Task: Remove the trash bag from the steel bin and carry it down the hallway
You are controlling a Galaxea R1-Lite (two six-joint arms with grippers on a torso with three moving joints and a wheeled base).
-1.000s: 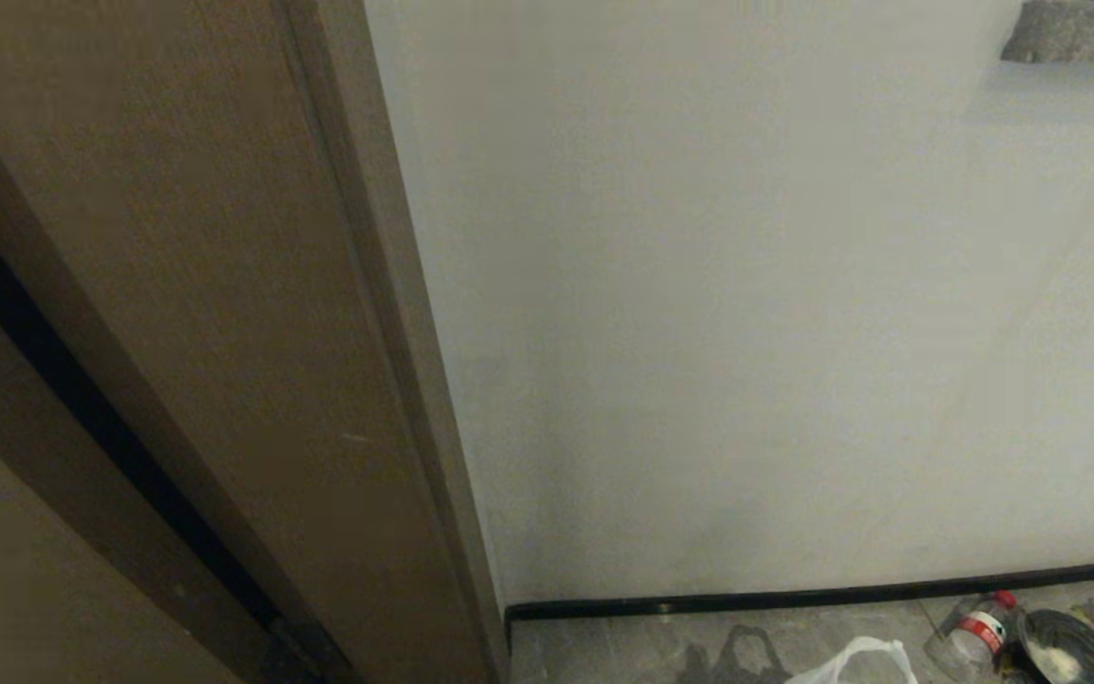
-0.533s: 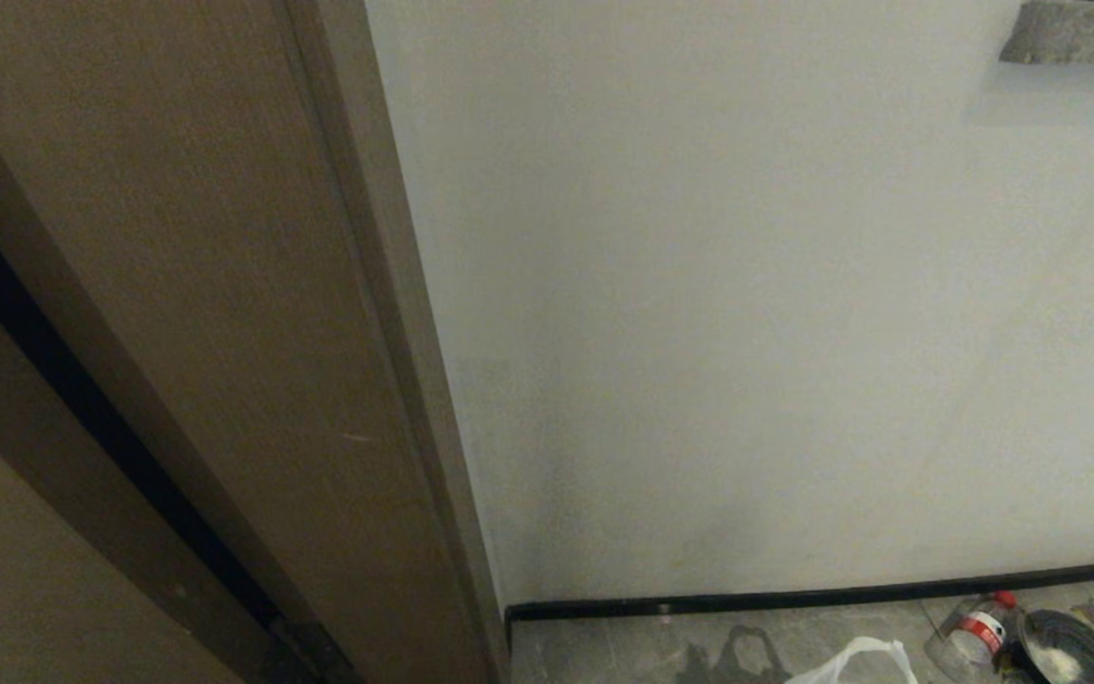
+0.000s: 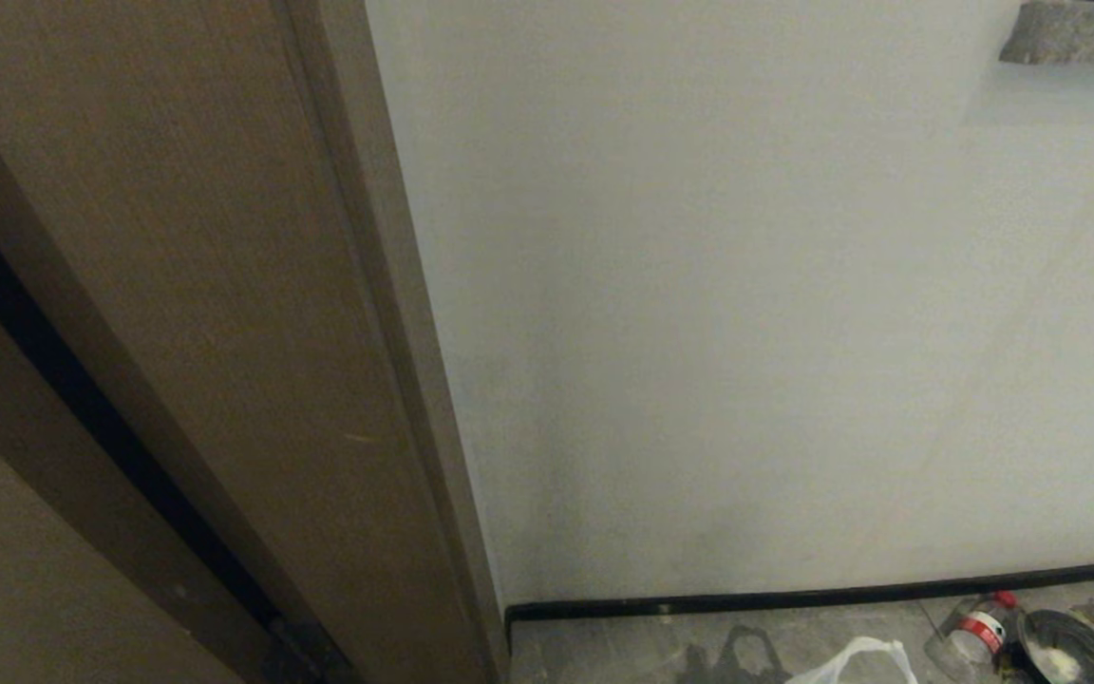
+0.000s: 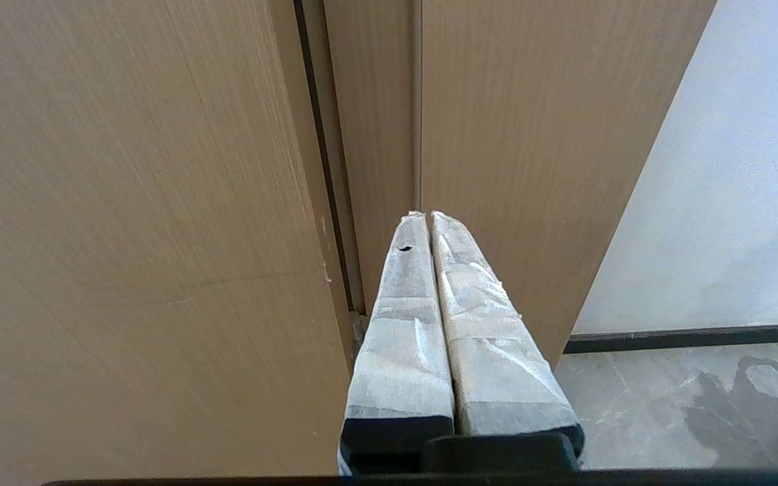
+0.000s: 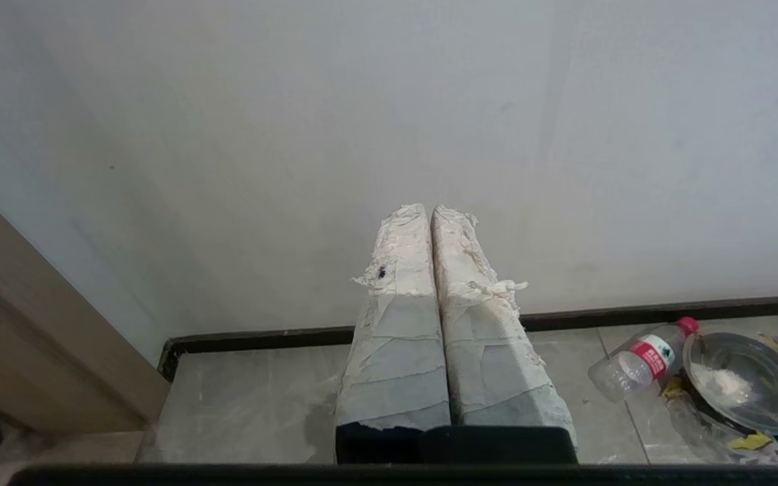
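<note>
Head view: camera faces a pale wall (image 3: pixel 746 313) and a brown wooden door (image 3: pixel 177 332), with a dark baseboard (image 3: pixel 794 599) along the grey tile floor (image 3: pixel 604 646). At the lower edge a white loop of thin plastic (image 3: pixel 858 660) shows, probably a handle of the trash bag, though too little is visible to be sure. To its right lie a plastic bottle (image 3: pixel 974 629) and a round black-rimmed container (image 3: pixel 1069 651). No steel bin is visible. Neither arm appears here.

Left wrist view: left gripper (image 4: pixel 427 219) points at the door; its taped fingers are pressed together, holding nothing.

Right wrist view: right gripper (image 5: pixel 429 210) faces the wall above the floor; its fingers are likewise closed and empty. Bottle and container sit off to one side.

Judgement: the bag looks light, soft and slippery, and it tears easily. A pinch through the handle loop seems the best hold; thin film elsewhere may slip.
</note>
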